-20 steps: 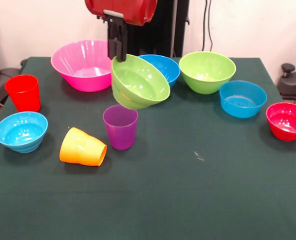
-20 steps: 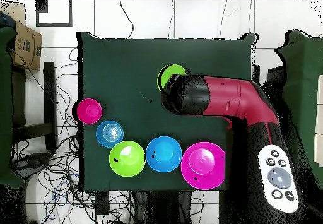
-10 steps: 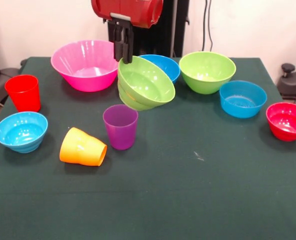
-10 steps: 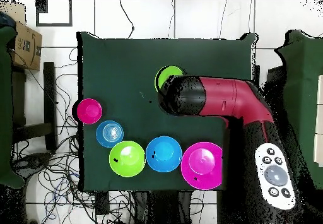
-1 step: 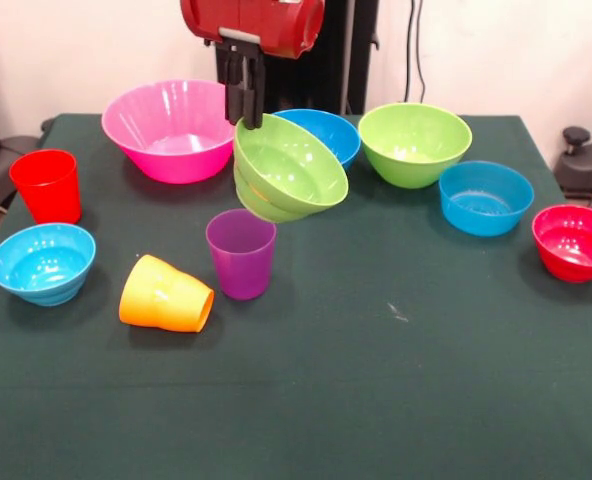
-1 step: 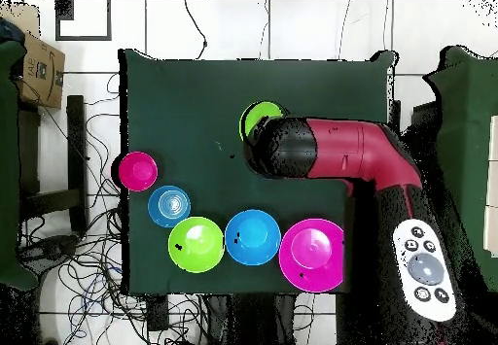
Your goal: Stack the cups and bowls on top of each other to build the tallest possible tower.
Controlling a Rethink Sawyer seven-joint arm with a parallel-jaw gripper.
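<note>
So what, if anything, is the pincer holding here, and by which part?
The pincer holds a small lime green bowl by its rim at the upper edge; the bowl hangs tilted, clear of the table, above the purple cup.

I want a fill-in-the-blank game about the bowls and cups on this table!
1. The gripper is holding up a bowl whose colour is ____.
2. The orange cup is not standing; it is lying on its ____.
3. The biggest bowl on the table is coloured ____.
4. The cup standing closest below the lifted bowl is coloured ____.

Missing words: green; side; pink; purple.
</note>
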